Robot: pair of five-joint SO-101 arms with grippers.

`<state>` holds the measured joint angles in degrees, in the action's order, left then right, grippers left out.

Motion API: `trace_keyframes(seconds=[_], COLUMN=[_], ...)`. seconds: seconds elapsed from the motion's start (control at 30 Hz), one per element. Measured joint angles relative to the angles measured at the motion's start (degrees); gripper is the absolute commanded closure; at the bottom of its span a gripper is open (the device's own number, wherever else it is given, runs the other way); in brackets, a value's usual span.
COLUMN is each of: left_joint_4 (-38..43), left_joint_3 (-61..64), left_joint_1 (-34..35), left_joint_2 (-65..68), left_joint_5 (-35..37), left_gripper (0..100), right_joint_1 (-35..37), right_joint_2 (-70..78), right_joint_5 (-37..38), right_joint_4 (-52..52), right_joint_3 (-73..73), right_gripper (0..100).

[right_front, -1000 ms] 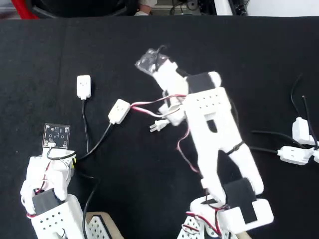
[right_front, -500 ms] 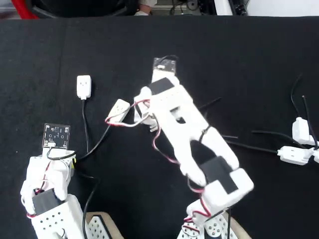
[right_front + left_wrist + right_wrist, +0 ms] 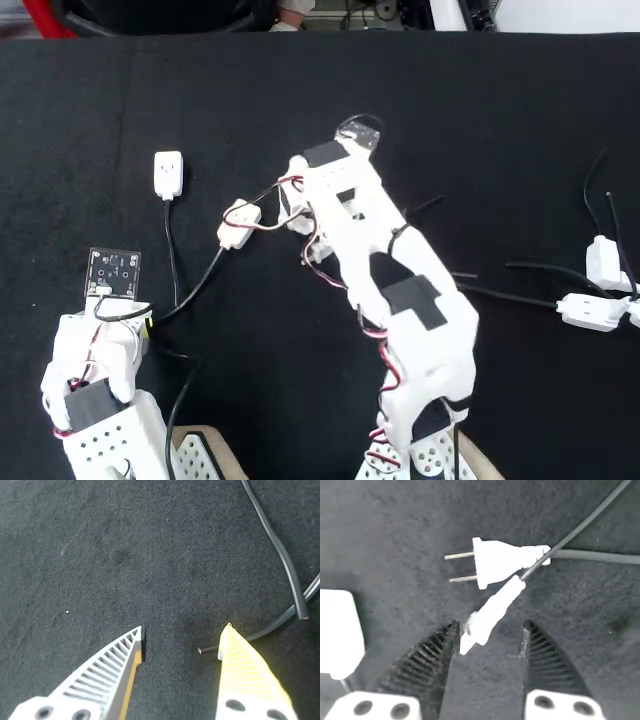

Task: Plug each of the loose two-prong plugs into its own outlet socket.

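Note:
In the right wrist view, a white two-prong plug (image 3: 502,560) lies on the black cloth with its prongs bare. A second white plug (image 3: 490,611) lies slantwise just below it, its tip between the fingers of my open right gripper (image 3: 489,630), which does not hold it. A white outlet socket (image 3: 337,635) sits close beside that gripper. From above, the right arm (image 3: 370,250) stretches over these plugs toward the socket (image 3: 238,224). Another white socket (image 3: 168,174) lies farther left. My left gripper (image 3: 184,630) stands open over bare cloth, holding nothing.
More white outlet sockets with black cords lie at the table's right edge. A black cord (image 3: 280,555) runs past the left gripper, its cut end (image 3: 200,650) near one fingertip. The left arm (image 3: 95,370) rests at the front left corner.
The right arm has swung leftward and turned, bringing its gripper down over the two plugs beside the middle socket. The left arm has not moved.

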<state>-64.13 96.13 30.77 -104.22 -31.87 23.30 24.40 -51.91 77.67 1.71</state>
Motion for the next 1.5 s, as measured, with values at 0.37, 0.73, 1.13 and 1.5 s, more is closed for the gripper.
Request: trace_keyframes(seconds=[0.37,0.73,1.13,1.5], left_joint_4=[0.0,0.0,0.0,0.0], left_joint_3=[0.0,0.0,0.0,0.0], left_joint_1=[0.0,0.0,0.0,0.0], left_joint_2=[0.0,0.0,0.0,0.0], left_joint_5=[0.0,0.0,0.0,0.0], left_gripper=[76,76,76,76], right_joint_1=[0.0,0.0,-1.41,-3.87], right_joint_2=[1.93,1.93,3.87,9.14], right_joint_5=[0.35,12.75,52.4,58.73], right_joint_4=[0.44,10.81,14.42,17.14], right_joint_3=[0.18,0.62,0.62,1.67], right_gripper=[98.1,98.7,98.3,87.5])
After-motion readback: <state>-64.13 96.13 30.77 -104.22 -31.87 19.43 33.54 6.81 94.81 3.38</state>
